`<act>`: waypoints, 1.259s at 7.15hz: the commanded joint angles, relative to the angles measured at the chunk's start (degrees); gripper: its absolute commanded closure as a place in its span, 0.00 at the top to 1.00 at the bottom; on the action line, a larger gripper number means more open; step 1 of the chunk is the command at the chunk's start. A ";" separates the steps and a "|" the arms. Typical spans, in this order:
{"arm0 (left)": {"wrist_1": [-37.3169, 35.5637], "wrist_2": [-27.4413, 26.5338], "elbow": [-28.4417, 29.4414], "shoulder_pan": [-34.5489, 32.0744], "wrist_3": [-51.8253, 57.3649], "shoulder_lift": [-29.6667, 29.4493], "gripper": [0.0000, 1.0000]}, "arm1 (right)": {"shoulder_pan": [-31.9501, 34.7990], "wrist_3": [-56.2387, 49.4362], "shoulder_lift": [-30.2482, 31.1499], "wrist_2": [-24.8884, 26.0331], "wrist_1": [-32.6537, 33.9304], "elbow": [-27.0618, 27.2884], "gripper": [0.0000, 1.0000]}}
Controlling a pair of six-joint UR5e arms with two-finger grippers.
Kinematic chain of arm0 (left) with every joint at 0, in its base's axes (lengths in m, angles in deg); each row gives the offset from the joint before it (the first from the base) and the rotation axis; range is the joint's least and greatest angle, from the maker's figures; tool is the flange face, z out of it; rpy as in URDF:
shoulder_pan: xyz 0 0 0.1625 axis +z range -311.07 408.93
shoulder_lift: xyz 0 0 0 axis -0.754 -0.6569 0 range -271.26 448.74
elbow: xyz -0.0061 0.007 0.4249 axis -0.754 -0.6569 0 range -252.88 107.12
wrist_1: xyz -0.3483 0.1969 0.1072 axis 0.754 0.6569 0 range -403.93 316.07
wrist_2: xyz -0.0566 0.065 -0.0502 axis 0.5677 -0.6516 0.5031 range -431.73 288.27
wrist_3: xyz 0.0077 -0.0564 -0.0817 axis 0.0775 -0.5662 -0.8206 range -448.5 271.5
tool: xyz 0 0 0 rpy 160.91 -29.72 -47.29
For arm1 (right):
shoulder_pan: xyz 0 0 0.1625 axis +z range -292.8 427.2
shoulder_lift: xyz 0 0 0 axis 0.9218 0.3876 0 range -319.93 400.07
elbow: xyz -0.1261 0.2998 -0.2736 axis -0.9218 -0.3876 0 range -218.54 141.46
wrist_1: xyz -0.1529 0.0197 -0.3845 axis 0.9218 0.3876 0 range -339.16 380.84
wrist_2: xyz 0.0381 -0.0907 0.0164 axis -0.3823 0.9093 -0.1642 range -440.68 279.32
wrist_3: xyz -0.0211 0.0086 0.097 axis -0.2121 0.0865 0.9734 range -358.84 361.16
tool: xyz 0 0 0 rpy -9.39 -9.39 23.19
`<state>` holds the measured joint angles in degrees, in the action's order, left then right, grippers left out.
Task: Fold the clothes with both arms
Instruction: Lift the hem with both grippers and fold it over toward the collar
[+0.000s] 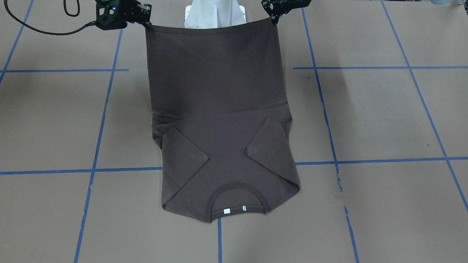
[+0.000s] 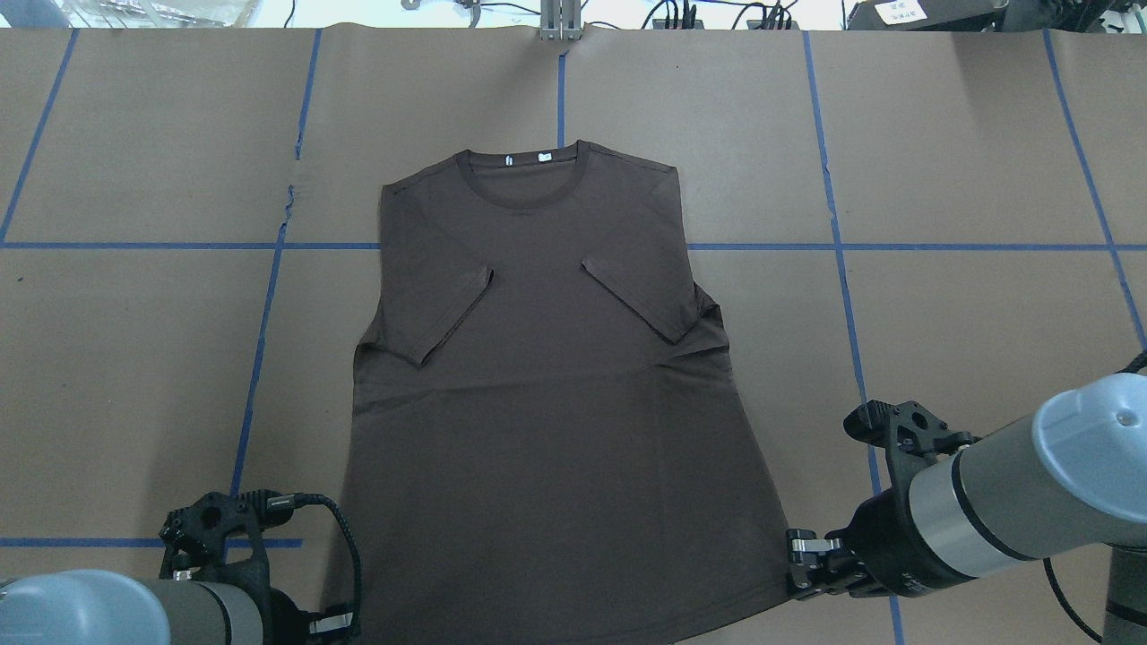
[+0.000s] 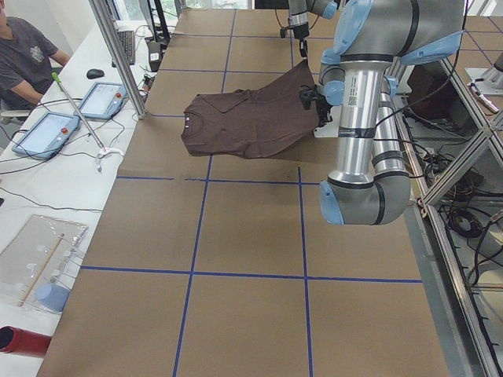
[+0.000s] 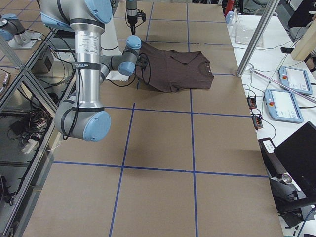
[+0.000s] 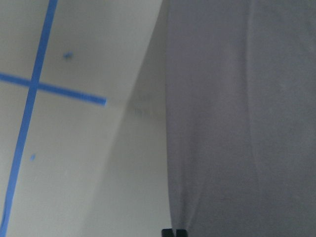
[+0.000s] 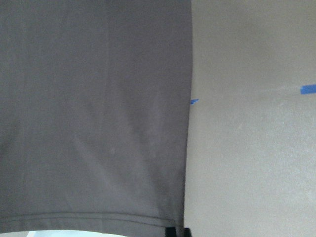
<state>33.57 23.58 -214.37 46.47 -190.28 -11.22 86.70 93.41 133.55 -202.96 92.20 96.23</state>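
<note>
Pinching the hem, that's the picture right now. The left claw (image 1: pixel 275 19) is clamped on one bottom corner of the shirt (image 2: pixel 547 376), and the right claw (image 1: pixel 148 25) is clamped on the other. Both wrist views back it up: black fingertips (image 5: pixel 170 232) pressed together on the cloth edge on the left, and the same on the right, just below the stitched hem (image 6: pixel 84 216).

The hem edge is pulled taut between the two claws and sits up off the counter (image 2: pixel 941 134). The side views show the near end of the shirt raised, with shadow under it. In the front-facing view the white base (image 1: pixel 215 14) shows just behind that lifted edge.

Moving out from the robot, the dark brown body slopes down until it meets the paper-brown counter around mid-shirt, with creases running across there. Past that, both short sleeves are folded inward onto the chest, one on the left arm's side (image 2: pixel 444 309) and one on the right arm's side (image 2: pixel 641 296), with their cuffs angled toward the middle.

Farther out, the round ribbed collar (image 2: pixel 524 166) lies flat, facing away from the robot, with two small white labels (image 2: pixel 542 158) at its far rim. Blue tape lines (image 2: pixel 896 246) grid the counter all around, and one runs under the shirt at sleeve level. At the far side, beyond the counter, a person (image 3: pixel 27 55) sits at a white desk.
</note>
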 commanded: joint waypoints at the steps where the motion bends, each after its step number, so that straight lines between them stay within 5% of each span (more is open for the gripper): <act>1: -1.03 0.58 -1.16 -0.43 0.09 -0.49 0.00 | 2.45 -0.23 0.05 -0.33 -0.09 0.50 0.00; 5: -0.94 3.72 2.86 -22.60 11.82 -5.14 0.00 | 21.06 -8.02 -16.00 -0.06 -0.52 -14.83 0.00; 9: 7.01 5.77 26.73 -36.18 20.38 -15.60 0.00 | 29.62 -16.75 -34.72 1.52 -0.70 -43.99 0.00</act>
<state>36.20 29.22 -194.84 13.68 -172.02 -24.80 114.63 78.20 104.86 -202.17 91.54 61.53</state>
